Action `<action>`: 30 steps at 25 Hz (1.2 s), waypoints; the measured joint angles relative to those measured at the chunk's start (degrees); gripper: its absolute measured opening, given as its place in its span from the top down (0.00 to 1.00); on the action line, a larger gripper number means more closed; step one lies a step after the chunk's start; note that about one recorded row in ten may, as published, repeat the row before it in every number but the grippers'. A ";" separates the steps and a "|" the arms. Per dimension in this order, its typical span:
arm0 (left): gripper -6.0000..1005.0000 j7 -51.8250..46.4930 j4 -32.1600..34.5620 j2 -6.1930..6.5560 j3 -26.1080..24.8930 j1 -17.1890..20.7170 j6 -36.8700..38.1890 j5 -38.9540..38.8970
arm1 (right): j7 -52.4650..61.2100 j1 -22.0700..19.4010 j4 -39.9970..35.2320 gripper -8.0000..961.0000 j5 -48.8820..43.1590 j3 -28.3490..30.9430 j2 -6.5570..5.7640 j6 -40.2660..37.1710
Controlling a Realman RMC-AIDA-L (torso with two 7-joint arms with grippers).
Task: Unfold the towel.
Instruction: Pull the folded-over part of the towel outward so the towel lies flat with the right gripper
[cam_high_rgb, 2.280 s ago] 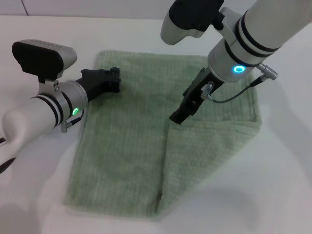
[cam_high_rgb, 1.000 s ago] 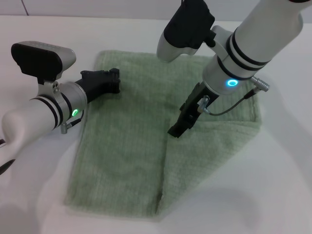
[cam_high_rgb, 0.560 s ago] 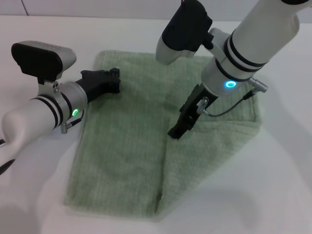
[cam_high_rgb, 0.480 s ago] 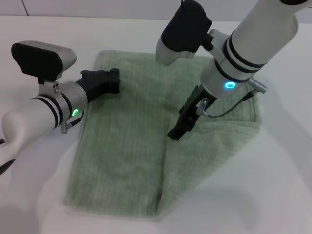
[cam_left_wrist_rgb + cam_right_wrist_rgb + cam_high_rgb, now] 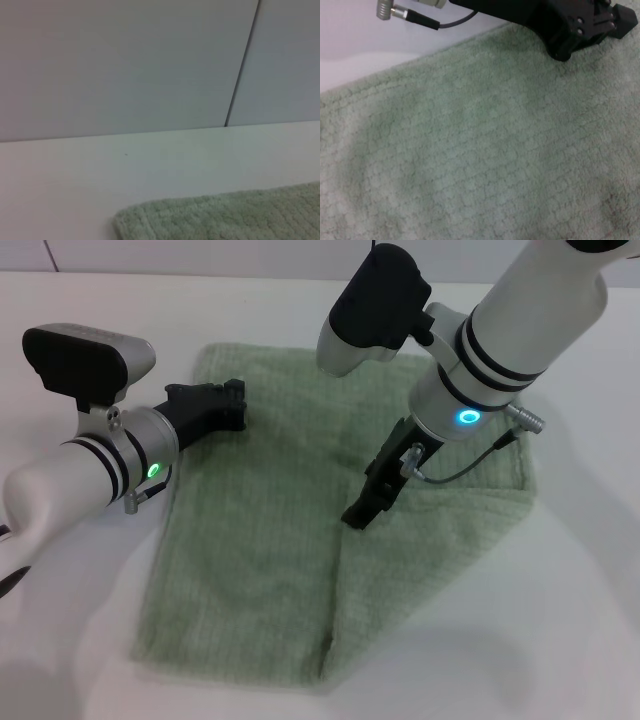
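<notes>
The pale green towel lies on the white table, with its right part folded over into a triangular flap. My right gripper points down at the inner corner of that flap, at or just above the cloth. On the towel's far left part rests my left gripper. The right wrist view is filled with ribbed towel, and the left gripper shows farther off. A towel corner appears in the left wrist view.
White table surrounds the towel on all sides. A pale wall with a dark vertical seam stands beyond the table's far edge. A cable with a silver plug hangs off the right wrist.
My right gripper has shifted a little left and lower, down to the flap's inner corner. The left arm and the towel have not moved.
</notes>
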 joint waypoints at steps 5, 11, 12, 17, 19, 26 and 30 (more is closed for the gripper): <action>1.00 -0.09 0.00 0.06 0.00 0.00 0.00 0.00 | 0.00 -0.01 0.02 0.33 0.07 -0.33 0.01 -0.38; 1.00 -0.12 0.00 0.06 0.00 0.00 0.00 0.00 | 0.00 0.05 0.02 0.47 0.07 -0.39 0.04 -0.33; 1.00 -0.14 0.00 0.07 0.00 0.03 0.00 0.00 | 0.00 0.04 0.03 0.49 0.07 -0.39 0.06 -0.33; 1.00 -0.21 0.00 0.07 0.00 0.06 0.00 0.00 | 0.00 0.04 0.03 0.66 -0.14 -0.39 0.05 -0.44; 1.00 -0.21 0.00 0.06 0.00 0.07 0.02 0.00 | 0.00 0.04 0.02 0.74 -0.22 -0.39 0.05 -0.45; 1.00 -0.16 0.00 0.07 0.00 0.10 0.07 0.00 | -0.52 -0.06 -0.03 0.97 -0.41 -1.15 -0.11 -0.28; 1.00 0.08 0.00 0.14 0.00 0.19 0.09 0.00 | -0.36 -0.37 -2.20 0.98 -0.48 -1.10 -0.40 1.18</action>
